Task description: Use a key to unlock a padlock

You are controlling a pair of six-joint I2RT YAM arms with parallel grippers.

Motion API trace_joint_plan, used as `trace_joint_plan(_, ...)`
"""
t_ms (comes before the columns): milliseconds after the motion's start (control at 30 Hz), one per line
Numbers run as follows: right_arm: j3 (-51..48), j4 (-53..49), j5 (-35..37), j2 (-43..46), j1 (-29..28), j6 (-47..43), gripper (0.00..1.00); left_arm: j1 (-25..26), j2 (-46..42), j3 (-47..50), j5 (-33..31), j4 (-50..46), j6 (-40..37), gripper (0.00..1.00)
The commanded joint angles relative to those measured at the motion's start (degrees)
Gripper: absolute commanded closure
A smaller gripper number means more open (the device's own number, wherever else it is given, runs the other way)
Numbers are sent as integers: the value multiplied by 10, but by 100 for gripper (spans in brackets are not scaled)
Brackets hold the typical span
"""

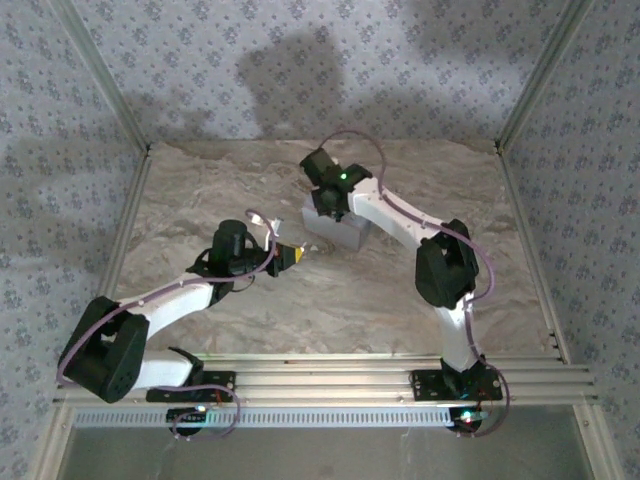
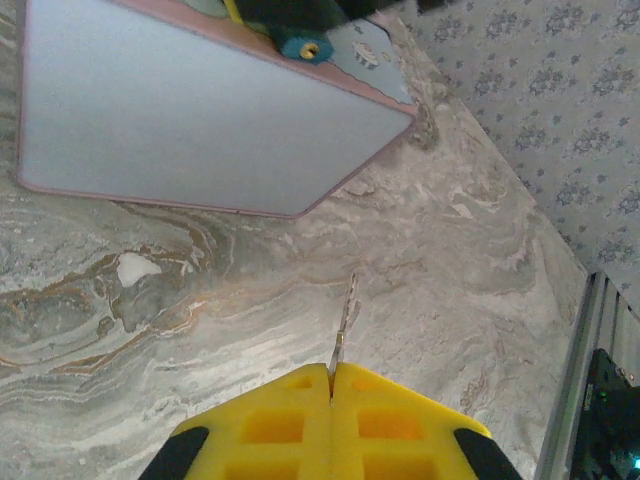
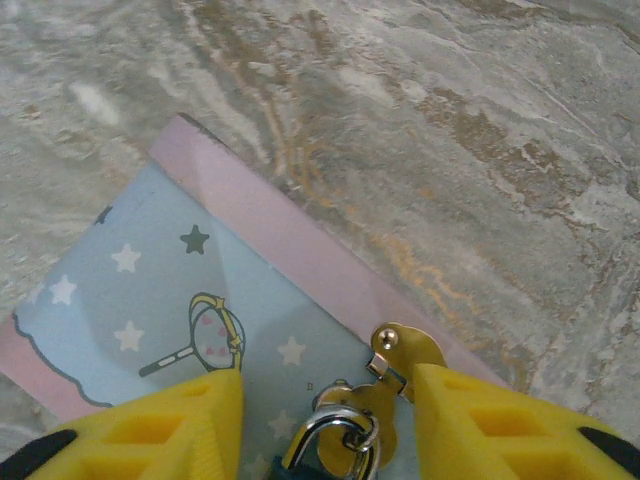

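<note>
The left pincer (image 2: pixel 331 378) is shown pressed together on the key (image 2: pixel 347 312), which is held over the worktop (image 2: pixel 200 290) beside the tin (image 2: pixel 180 120). The right pincer (image 3: pixel 325 400) is spread above the tin. The padlock (image 3: pixel 335 445) is seen between its jaws, hung on the brass hasp (image 3: pixel 400 350).

pale blue starred tin (image 3: pixel 120 290), yellow right claw (image 3: pixel 328 388), marbled beige table (image 3: pixel 450 120)
</note>
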State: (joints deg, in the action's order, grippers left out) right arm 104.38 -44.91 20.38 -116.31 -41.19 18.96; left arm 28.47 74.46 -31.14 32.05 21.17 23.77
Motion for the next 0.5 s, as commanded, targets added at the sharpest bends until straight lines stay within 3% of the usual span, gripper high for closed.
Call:
trace_joint_plan(0,-84,-32,11,17,-56,27,57,-6,-14,17,-9,1,-9,100)
trace_joint_plan(233,-187,24,17,65,-117,90,63,-22,-16,56,-25,12,-5,100)
trace_joint_plan(467,-209,33,-1,118,-125,114,62,-28,-48,76,-28,0,-7,100)
